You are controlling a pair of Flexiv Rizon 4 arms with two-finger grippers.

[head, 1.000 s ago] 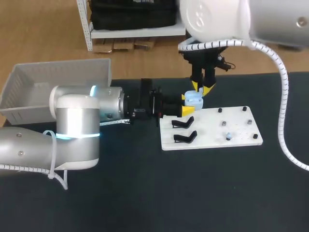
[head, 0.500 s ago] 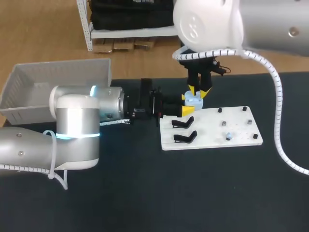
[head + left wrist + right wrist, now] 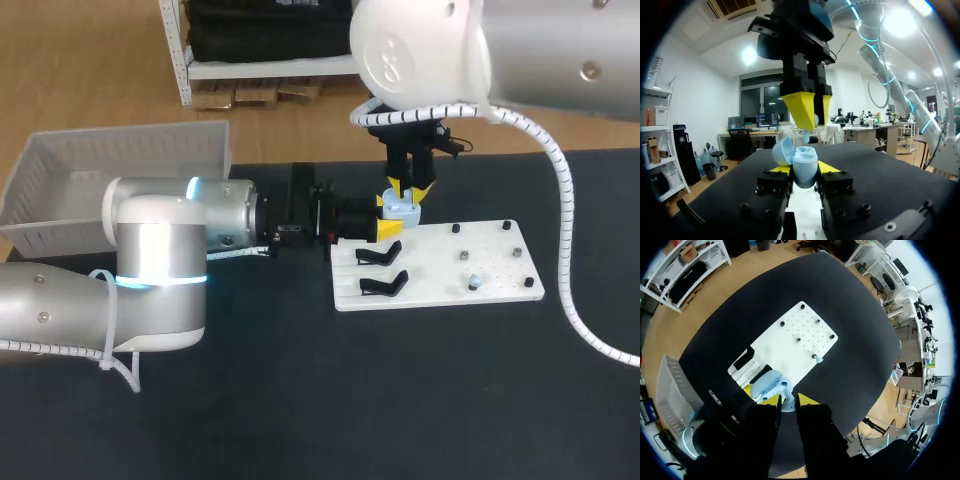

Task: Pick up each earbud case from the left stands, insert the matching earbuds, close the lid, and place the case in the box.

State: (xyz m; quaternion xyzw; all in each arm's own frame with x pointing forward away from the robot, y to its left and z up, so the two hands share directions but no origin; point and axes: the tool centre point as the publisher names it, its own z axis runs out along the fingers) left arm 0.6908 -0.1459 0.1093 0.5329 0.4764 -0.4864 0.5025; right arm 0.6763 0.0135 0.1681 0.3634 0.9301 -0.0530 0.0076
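Over board's (image 3: 440, 262) far-left corner, left gripper (image 3: 387, 216) clamps open case (image 3: 404, 208); right gripper (image 3: 408, 190) pinches earbud (image 3: 785, 391) just above it. Second earbud (image 3: 474, 281) sits on board; lid-closing, boxing remain.

Pale blue earbud case (image 3: 402, 207), white board (image 3: 490, 272), black stands (image 3: 382, 285), black table (image 3: 400, 400), grey box (image 3: 60, 180)

Table (image 3: 400, 400): one, furniture, with a dark matte top, plain and unpatterned. The top spans the head view from side to side. Its far edge runs straight and level.
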